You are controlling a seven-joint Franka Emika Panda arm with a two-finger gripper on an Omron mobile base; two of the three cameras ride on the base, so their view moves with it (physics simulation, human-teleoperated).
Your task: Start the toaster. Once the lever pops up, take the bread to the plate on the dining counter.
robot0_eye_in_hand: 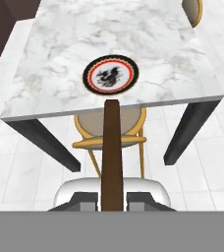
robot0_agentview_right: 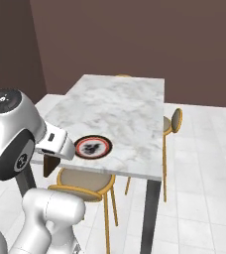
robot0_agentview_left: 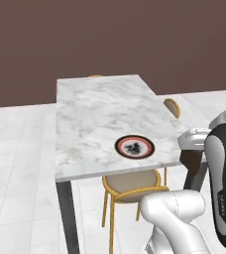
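My gripper (robot0_eye_in_hand: 112,202) is shut on the bread (robot0_eye_in_hand: 112,152), a dark brown slice seen edge-on that sticks out from between the fingers. From the base views the bread (robot0_agentview_left: 192,163) (robot0_agentview_right: 49,164) hangs below the hand, just off the near edge of the dining counter (robot0_agentview_left: 95,109) (robot0_agentview_right: 120,104) (robot0_eye_in_hand: 84,34). The plate (robot0_agentview_left: 134,147) (robot0_agentview_right: 93,147) (robot0_eye_in_hand: 110,74), with a dark red-brown rim and a white centre, lies on the counter close to that near edge, a short way ahead of the bread. The toaster and its lever are out of view.
A yellow-framed chair (robot0_agentview_left: 132,186) (robot0_agentview_right: 83,181) (robot0_eye_in_hand: 109,133) is tucked under the counter's near edge, below the bread. Another chair (robot0_agentview_left: 172,106) (robot0_agentview_right: 173,121) stands at the counter's right side. Dark legs (robot0_eye_in_hand: 187,133) hold the top up over a white tiled floor.
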